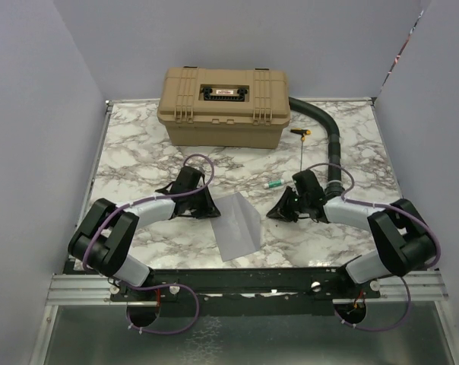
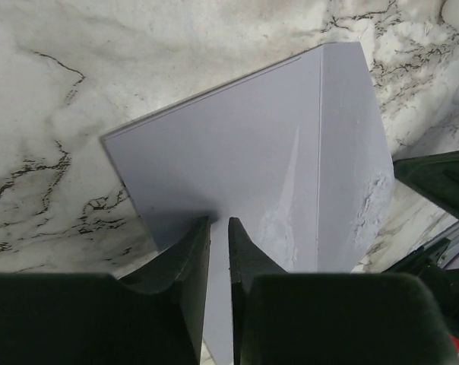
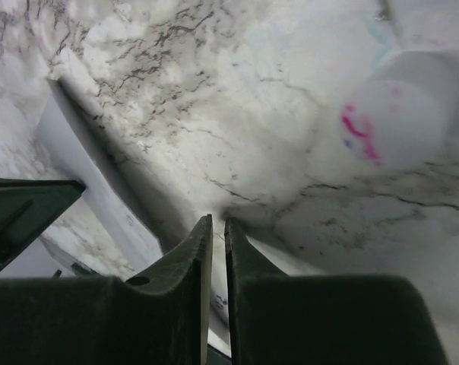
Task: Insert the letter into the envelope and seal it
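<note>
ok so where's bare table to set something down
Bare marble tabletop left of the tan plastic case, between it and the grey-lavender paper envelope, and right of the black ribbed hose. Crowded around the envelope: left fingers and right fingers flank it, with a green marker and yellow-handled tool nearby.

pink-marked object [image 3: 400, 114]: blurred, maybe a lid | envelope [image 2: 245, 167]: near edge hidden

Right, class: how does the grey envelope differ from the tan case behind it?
The envelope is pale grey; the case is tan. The envelope is flat paper; the case is a tall box. The envelope lies toward the front; the case stands at the back. Both are rectangular things on the marble table.
</note>
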### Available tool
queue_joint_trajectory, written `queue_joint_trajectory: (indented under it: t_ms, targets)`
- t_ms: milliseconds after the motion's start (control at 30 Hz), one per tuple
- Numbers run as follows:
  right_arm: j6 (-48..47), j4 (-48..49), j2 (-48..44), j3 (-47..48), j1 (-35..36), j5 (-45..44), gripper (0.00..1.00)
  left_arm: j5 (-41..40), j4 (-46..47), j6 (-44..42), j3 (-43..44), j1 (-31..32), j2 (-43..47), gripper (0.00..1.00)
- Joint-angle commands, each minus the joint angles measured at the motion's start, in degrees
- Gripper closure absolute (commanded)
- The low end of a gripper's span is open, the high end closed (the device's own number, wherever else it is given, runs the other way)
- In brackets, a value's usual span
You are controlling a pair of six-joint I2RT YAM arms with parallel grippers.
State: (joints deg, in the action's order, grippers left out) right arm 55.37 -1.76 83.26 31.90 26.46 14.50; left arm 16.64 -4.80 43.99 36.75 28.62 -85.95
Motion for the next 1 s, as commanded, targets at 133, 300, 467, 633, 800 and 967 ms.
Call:
queue_joint_trajectory:
  t_ms: [133,300,467,633,800,967]
  targets:
    - [-1.6,10.5,7.9,2.9,6.0,7.8,0.86,-5.1,-0.2,1.0,-3.5,0.2,-1.7,0.85]
    - [-0.2,19.7,8.6,1.7,9.2,11.9,0.86,-5.4,-0.1,1.4,-3.6,0.1,-1.9,0.86]
    - [-2.9,17.0,11.7,4.2,11.7,9.0,0.86,-5.3,0.1,1.6,-3.5,0.1,-2.3,0.87]
    - [-5.1,10.2,14.0,8.2,14.8,1.6,0.86,-4.8,0.3,1.8,-3.4,0.1,-2.7,0.87]
    - [-7.7,2.5,15.9,12.5,18.0,-6.0,0.86,-3.7,0.6,1.8,-2.9,0.1,-2.4,0.87]
    - [-11.3,-6.5,18.6,17.0,22.7,-15.6,0.86,1.0,0.7,0.6,1.6,0.1,-0.1,0.87]
